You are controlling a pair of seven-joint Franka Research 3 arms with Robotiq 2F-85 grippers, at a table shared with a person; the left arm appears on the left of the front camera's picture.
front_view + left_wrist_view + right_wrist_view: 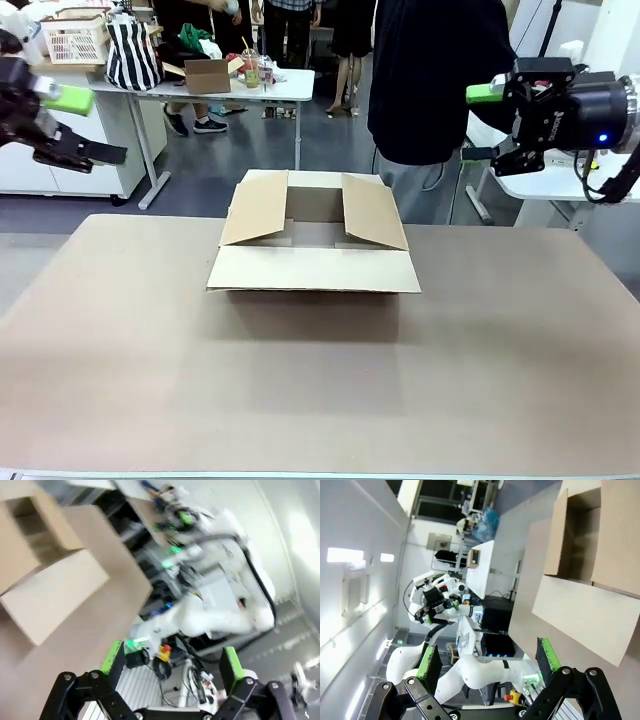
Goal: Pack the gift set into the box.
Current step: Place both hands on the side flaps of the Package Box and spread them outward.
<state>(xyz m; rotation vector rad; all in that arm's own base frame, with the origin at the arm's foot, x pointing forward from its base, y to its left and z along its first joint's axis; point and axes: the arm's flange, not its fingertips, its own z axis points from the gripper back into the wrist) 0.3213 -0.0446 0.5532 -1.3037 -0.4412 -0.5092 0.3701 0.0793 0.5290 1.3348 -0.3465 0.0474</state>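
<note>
Desk (120, 380) bare up front; cardboard box (314, 245) sits mid-desk, flaps open. Left end effector (172, 662) and right end effector (487, 660) both raised off to the sides, fingers spread, gripping nothing. Person (440, 80) stands behind box.

Light: even overhead, we see a soft shadow before the box (313, 240) | Glare: ceiling strips blow out in right wrist view | Blur: left wrist view smeared, probably motion | Edges: both wrist views bend.
</note>
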